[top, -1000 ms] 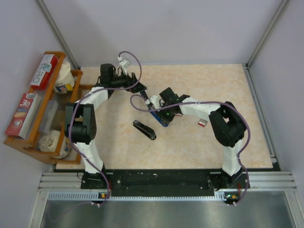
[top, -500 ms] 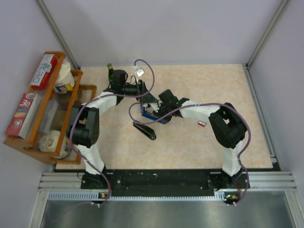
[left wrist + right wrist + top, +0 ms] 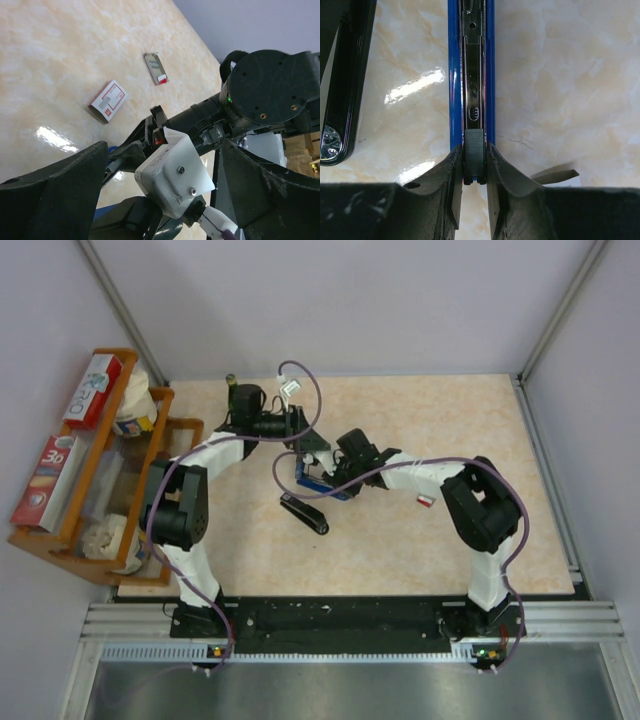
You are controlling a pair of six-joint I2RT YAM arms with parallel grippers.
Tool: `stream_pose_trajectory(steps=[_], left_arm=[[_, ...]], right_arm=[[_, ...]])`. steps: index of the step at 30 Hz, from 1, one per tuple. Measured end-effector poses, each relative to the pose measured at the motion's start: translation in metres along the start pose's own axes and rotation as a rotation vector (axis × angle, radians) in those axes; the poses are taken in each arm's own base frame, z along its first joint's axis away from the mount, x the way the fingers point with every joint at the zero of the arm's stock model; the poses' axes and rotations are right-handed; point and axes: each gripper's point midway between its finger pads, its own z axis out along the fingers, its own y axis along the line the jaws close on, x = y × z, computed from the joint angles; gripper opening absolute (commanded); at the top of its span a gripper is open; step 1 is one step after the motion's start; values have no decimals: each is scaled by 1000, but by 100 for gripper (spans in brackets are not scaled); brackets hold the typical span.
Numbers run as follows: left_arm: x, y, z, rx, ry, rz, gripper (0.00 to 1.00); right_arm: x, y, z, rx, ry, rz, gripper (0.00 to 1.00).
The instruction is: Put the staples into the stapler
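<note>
Gripping grey staples (image 3: 475,142) inside open blue stapler (image 3: 452,75), right claw (image 3: 474,150) clenched on them, left claw (image 3: 165,180) spread wide

White links (image 3: 400,475), black joints (image 3: 175,505), purple cables (image 3: 312,390), green indicator light (image 3: 229,98)

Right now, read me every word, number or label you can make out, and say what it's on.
"36", as best it reads: red and white box in the wooden rack.
Box at the rack's far end: coloured lettering, too blurred to read.
Staples box, red-edged label: print too small to read.
Blue stapler and staple strip: no writing shows.
</note>
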Motion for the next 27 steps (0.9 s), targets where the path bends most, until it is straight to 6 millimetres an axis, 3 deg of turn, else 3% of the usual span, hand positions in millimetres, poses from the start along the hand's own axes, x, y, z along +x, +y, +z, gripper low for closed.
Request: stream_pose_trajectory(steps=[7,12,18,23,27], left_arm=[[-42,10,-25,-54,-97,23,99],[-50,24,-48,-96,-142,-6,99],[-33,32,-59,-122,-141,-30,99],[-12,28,-61,-129,-115,-32,99],[-6,25,-62,-128,-107,-22,99]], right_arm=[[0,-2,1,-29,-48,38,22],[0,-1,1,-43,-78,52,22],[1,0,0,-47,-96,55,22],[7,1,-5,-46,-113,80,22],[10,-2,-8,-51,-122,110,22]])
